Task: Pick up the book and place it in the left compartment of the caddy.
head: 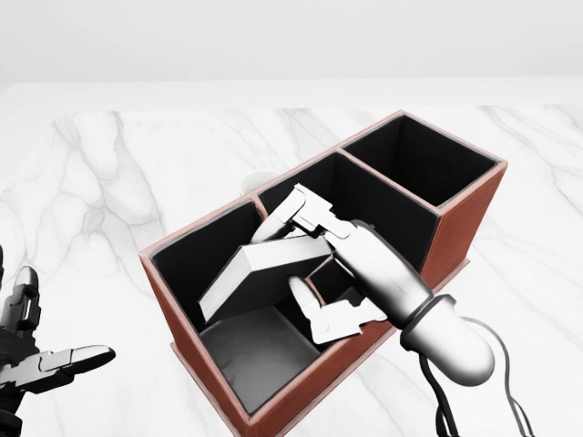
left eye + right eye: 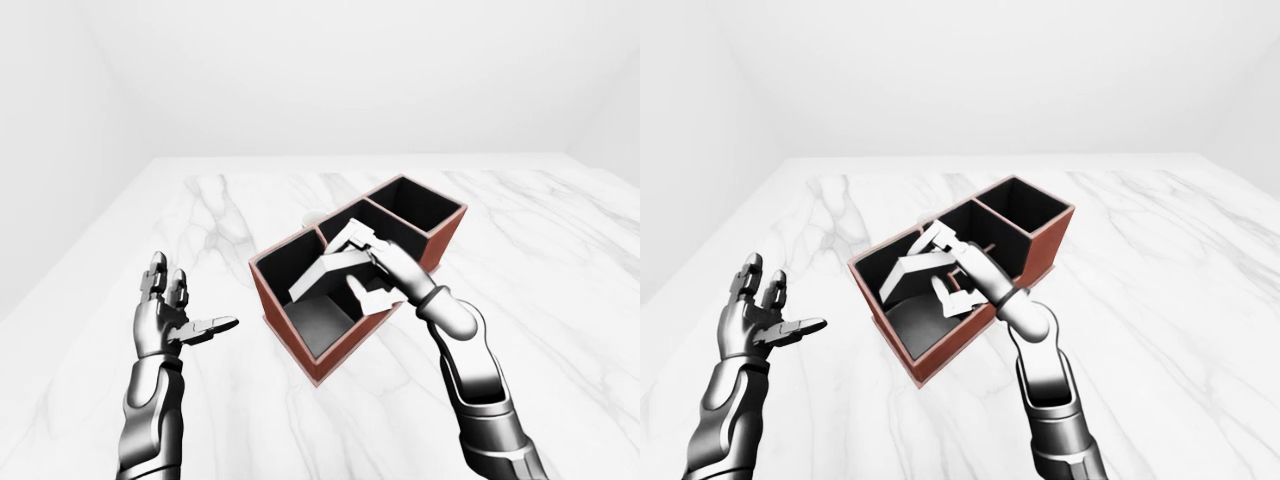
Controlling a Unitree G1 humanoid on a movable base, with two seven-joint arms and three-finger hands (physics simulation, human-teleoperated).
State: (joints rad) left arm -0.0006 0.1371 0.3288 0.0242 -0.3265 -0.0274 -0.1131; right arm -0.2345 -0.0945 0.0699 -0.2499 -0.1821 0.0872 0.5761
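The book point(image 1: 260, 269) tilts into the left compartment of the caddy point(image 1: 460, 223), its lower end inside the walls. The right hand point(image 1: 314, 264) grips its upper end between fingers and thumb. On the marble table point(image 1: 109, 182), the left hand point(image 2: 170, 318) hovers apart, fingers spread wide.

Your head view looks steeply down and sits close, so the caddy point(image 1: 455, 228) fills most of it. Your left-eye and right-eye views look from farther away and more level. They share the marble table point(image 2: 560, 260), the caddy and both arms.
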